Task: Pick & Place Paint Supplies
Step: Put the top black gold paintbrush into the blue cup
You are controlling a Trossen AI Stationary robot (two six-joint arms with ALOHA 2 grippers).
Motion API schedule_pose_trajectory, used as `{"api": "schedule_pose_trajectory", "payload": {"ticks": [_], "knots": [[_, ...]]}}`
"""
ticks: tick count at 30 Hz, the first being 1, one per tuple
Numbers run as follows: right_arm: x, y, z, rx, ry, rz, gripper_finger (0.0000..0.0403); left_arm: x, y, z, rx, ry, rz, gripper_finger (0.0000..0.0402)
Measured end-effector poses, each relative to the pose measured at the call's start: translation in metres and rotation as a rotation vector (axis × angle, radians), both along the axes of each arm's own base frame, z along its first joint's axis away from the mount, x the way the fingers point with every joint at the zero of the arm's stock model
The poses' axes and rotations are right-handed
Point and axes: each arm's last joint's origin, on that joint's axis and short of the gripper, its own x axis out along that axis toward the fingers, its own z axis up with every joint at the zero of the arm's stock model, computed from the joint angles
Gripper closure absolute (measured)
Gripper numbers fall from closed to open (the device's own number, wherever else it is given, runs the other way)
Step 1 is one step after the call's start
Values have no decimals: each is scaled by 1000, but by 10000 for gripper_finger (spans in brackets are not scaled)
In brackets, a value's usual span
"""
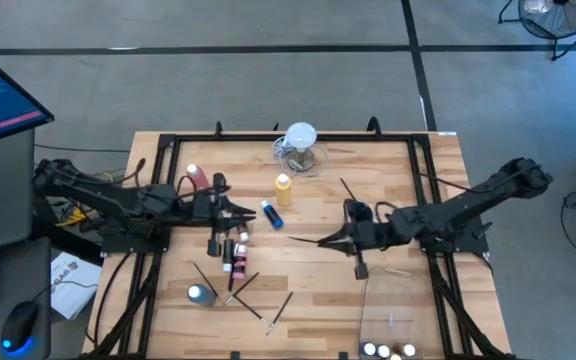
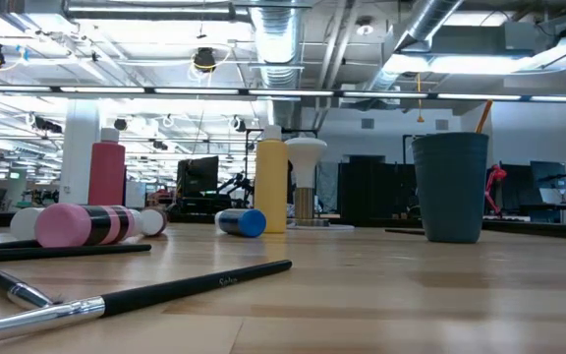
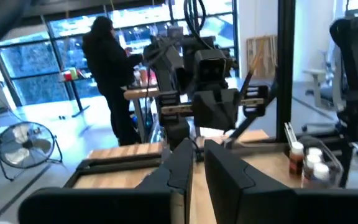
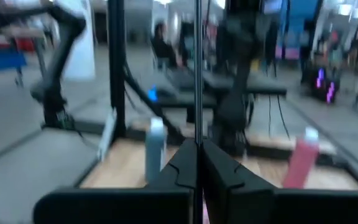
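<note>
While clenched (holding a paintbrush), right end effector [image 1: 320,241] sits near blue bottle [image 1: 272,215].

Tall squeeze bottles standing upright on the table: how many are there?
2. The pink-red bottle stands at the back left; the yellow bottle stands mid-table, near the white-topped lamp. The blue bottle lies flat. None seems hidden.

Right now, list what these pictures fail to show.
- Clear bin: the high view's bottom edge cuts it off, so its small bottles cannot be counted.
- Left gripper: nearly shut; a grip cannot be made out.
- Cup: its contents are hidden by its wall in the low view.
</note>
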Motion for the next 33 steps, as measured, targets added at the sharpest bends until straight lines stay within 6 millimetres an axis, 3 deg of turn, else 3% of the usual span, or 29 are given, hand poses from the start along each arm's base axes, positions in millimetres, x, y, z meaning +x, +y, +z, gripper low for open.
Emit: {"api": "schedule_pose_trajectory", "payload": {"ticks": [9,13,20,24,33], "knots": [[-1,14,19,68,-344,178,403,44,-18,-6,3,-290,-248,371],[0,14,16,79,-317,145,403,59,-24,-15,-5,-383,-281,371],[10,17,-6,49,-157,93,403,91,-26,-53,-24,-238,-214,364],[22,11,-13,48,-127,44,403,93,-25,-46,-53,-271,-211,331],[23,8,-9,59,-131,37,403,89,-21,-48,-28,-255,-200,244]]}}
